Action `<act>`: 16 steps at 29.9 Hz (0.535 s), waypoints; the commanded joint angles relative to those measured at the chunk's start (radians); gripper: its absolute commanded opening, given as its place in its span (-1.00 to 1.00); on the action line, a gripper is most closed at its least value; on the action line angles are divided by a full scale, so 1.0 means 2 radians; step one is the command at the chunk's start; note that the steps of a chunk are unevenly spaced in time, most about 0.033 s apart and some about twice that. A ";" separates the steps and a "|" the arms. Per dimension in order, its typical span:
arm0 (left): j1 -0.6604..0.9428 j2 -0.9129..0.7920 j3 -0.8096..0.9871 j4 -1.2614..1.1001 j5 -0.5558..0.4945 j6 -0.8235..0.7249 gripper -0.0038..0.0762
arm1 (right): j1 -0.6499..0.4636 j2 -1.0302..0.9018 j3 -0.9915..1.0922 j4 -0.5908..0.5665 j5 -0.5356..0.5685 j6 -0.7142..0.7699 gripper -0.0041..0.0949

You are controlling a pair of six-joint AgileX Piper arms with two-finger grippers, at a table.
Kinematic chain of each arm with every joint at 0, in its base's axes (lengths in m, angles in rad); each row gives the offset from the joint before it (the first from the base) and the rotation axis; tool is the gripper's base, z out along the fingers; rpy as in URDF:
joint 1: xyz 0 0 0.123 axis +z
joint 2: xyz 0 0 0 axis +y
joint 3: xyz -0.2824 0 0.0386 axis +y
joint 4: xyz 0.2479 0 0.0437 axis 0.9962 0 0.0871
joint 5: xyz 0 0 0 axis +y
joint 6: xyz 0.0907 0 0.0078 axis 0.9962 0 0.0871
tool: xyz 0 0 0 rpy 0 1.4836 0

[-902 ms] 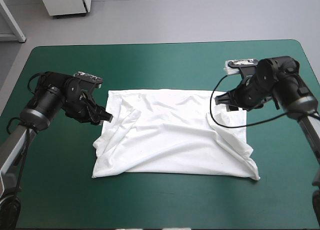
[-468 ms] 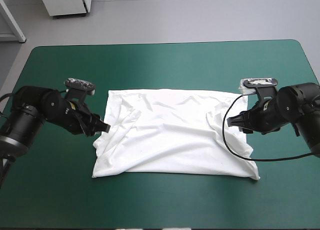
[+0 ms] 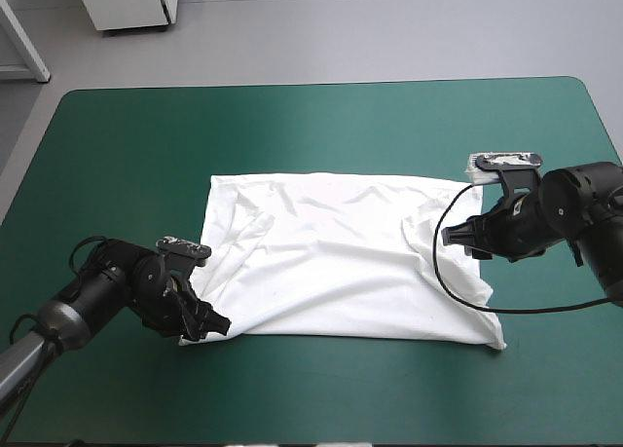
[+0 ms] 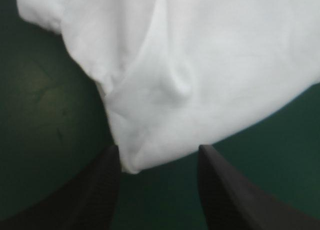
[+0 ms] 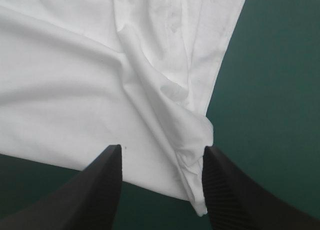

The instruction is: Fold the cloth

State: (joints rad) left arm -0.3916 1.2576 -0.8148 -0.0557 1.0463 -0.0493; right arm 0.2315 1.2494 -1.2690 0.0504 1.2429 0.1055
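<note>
While the left gripper (image 3: 216,325) is hovering wide open astride the T-shirt's (image 3: 341,262) 7 o'clock corner, it is risking a pinch of only the top layer, since the soft, limp fabric seems doubled there and could peel apart. The white T-shirt is lying rectangular and creased, mid-table on the smooth teal-green cover (image 3: 292,126). At its 3 o'clock edge the right gripper (image 3: 450,235) is standing wide over a rumpled ridge.

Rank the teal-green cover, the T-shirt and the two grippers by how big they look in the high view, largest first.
1. teal-green cover, filling most of the picture
2. T-shirt, spread on its middle
3. left gripper and right gripper: they look alike, so no order between them
</note>
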 commanded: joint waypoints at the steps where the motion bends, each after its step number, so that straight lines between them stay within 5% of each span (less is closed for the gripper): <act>1: -0.002 -0.011 0.015 0.015 -0.020 -0.025 0.07 | 0.000 -0.017 -0.012 0.001 -0.013 -0.001 0.01; 9: -0.002 0.031 0.027 0.015 -0.078 -0.031 0.06 | 0.000 -0.017 -0.012 0.000 -0.013 -0.003 -0.06; 16: -0.002 0.094 0.027 0.016 -0.079 -0.042 -0.01 | 0.000 -0.017 -0.012 -0.001 -0.013 -0.003 -0.16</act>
State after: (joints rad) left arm -0.3916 1.4010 -0.7580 -0.0247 0.9304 -0.1122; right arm 0.2315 1.2475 -1.2690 0.0498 1.2429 0.1067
